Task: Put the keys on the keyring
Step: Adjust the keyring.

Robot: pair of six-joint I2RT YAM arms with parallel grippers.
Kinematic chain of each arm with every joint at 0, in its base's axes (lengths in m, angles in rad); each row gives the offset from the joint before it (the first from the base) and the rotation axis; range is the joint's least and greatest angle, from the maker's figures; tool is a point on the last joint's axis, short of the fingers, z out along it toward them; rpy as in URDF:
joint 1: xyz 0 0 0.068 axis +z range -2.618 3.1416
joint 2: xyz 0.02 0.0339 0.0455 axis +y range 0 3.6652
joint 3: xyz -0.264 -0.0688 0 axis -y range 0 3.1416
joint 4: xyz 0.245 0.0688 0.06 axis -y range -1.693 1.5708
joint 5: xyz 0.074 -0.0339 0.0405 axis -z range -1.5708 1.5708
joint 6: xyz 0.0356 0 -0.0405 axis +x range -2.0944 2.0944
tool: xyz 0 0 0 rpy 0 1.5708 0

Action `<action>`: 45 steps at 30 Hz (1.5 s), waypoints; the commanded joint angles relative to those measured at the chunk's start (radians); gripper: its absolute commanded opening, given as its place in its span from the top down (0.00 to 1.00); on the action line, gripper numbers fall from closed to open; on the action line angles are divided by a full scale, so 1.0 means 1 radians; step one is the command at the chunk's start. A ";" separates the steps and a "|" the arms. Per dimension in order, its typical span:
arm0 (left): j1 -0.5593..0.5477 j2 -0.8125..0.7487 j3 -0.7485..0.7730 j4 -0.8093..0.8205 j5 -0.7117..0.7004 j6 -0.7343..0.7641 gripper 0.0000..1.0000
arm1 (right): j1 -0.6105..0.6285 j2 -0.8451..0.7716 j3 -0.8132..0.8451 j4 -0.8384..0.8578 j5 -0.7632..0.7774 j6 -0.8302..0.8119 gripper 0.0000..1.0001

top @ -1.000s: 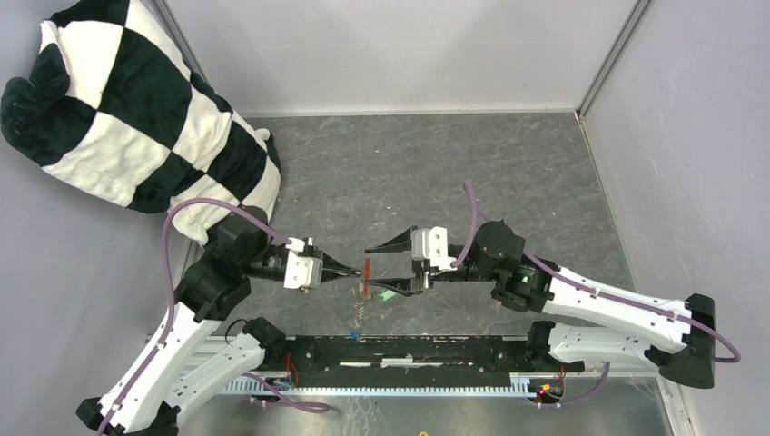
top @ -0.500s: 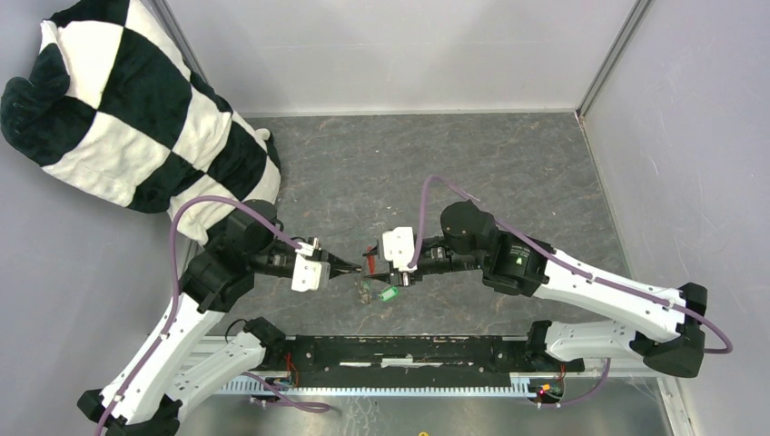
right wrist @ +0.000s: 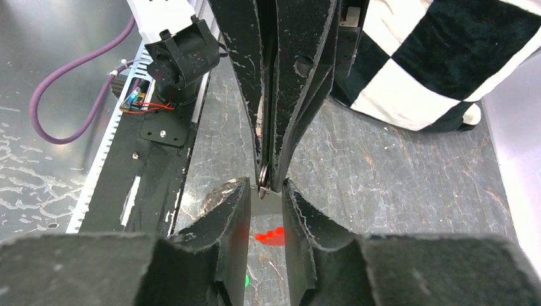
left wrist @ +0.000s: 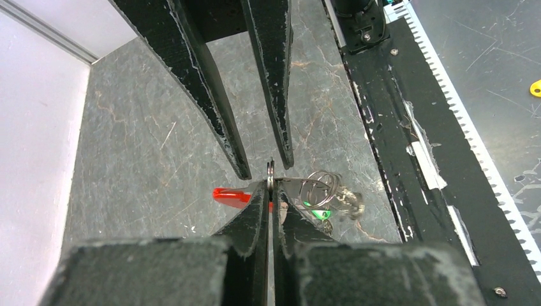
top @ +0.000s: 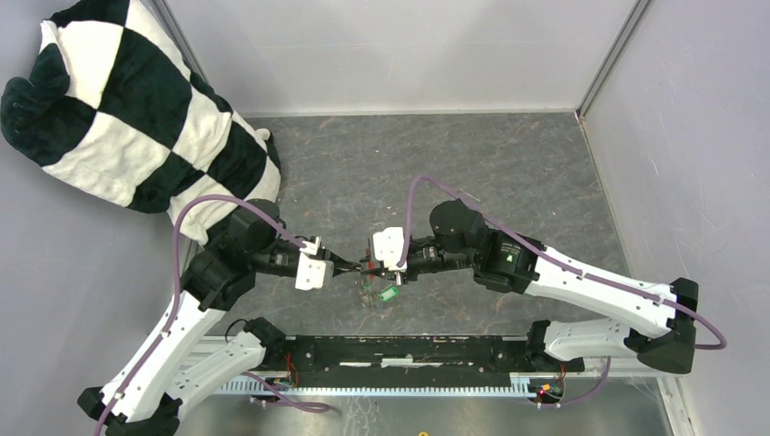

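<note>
The keyring's thin ring (left wrist: 271, 171) stands edge-on, pinched between the tips of my shut left gripper (left wrist: 271, 185). Its red tag (left wrist: 231, 196) hangs just left of the fingers, and a wire loop and grey chain clump (left wrist: 348, 203) dangle on the right. A green key tag hangs with that clump. My right gripper (right wrist: 265, 191) faces the left one tip to tip. Its jaws are narrowly apart on either side of the ring (right wrist: 261, 178). In the top view both grippers meet at the ring (top: 365, 267), and the green tag (top: 389, 293) hangs below.
A black-and-white checkered pillow (top: 136, 109) leans in the far left corner. The black rail (top: 409, 350) with the arm bases runs along the near edge. White walls (top: 690, 136) close in the grey stone-patterned floor. A small yellow piece (left wrist: 534, 88) lies beyond the rail.
My right arm has swung left until its fingertips meet the left gripper's, and its jaws have narrowed. The left gripper has shifted slightly right, still holding the ring.
</note>
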 commanded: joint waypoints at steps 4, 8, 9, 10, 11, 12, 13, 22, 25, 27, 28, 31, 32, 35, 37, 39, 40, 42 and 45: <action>-0.010 0.007 0.043 0.021 0.000 0.033 0.98 | 0.004 0.018 0.046 0.066 -0.002 0.018 0.74; -0.011 0.008 0.053 0.021 0.005 0.024 0.98 | 0.006 0.017 0.038 0.067 0.031 0.017 0.93; -0.011 0.008 0.056 0.021 0.009 0.017 0.98 | 0.005 0.011 0.028 0.075 0.049 0.019 0.99; -0.012 0.009 0.058 0.020 0.015 0.012 0.98 | 0.006 0.001 0.017 0.092 0.068 0.025 0.99; -0.011 0.011 0.062 0.020 0.022 0.006 0.96 | 0.006 -0.014 -0.006 0.119 0.080 0.031 0.99; -0.011 0.012 0.064 0.018 0.025 -0.005 0.92 | 0.007 -0.028 -0.026 0.149 0.087 0.041 0.99; -0.011 0.014 0.066 0.019 0.027 -0.016 0.87 | 0.006 -0.049 -0.051 0.196 0.094 0.055 0.99; -0.011 -0.010 0.019 0.054 -0.010 -0.115 0.67 | -0.004 -0.177 -0.357 0.708 -0.008 0.282 0.99; -0.011 -0.012 0.011 0.099 0.003 -0.175 0.67 | -0.004 -0.192 -0.437 0.858 -0.014 0.352 0.99; -0.011 -0.010 0.009 0.102 0.015 -0.190 0.68 | -0.005 -0.199 -0.476 0.939 -0.008 0.384 0.99; -0.011 -0.011 0.008 0.101 0.018 -0.198 0.68 | -0.005 -0.199 -0.487 0.964 -0.004 0.387 0.99; -0.011 -0.020 0.004 0.096 0.041 -0.212 0.69 | -0.006 -0.200 -0.510 1.033 0.012 0.420 0.99; -0.011 -0.021 0.004 0.090 0.051 -0.215 0.69 | -0.005 -0.198 -0.515 1.046 0.017 0.422 0.99; -0.011 -0.022 0.007 0.062 0.067 -0.211 0.66 | -0.005 -0.191 -0.516 1.053 0.021 0.419 0.99; -0.012 -0.024 0.005 0.057 0.069 -0.210 0.63 | -0.005 -0.187 -0.517 1.061 0.022 0.421 0.99; -0.011 -0.023 0.008 0.063 0.066 -0.206 0.62 | -0.004 -0.177 -0.510 1.057 0.015 0.424 0.99; -0.011 -0.022 0.008 0.086 0.060 -0.225 0.62 | -0.005 -0.174 -0.510 1.056 0.013 0.424 0.99; -0.011 -0.022 0.007 0.132 0.054 -0.268 0.62 | -0.006 -0.172 -0.510 1.057 0.012 0.426 0.99; -0.011 -0.018 0.000 0.178 0.068 -0.311 0.61 | -0.004 -0.166 -0.510 1.058 0.009 0.428 0.99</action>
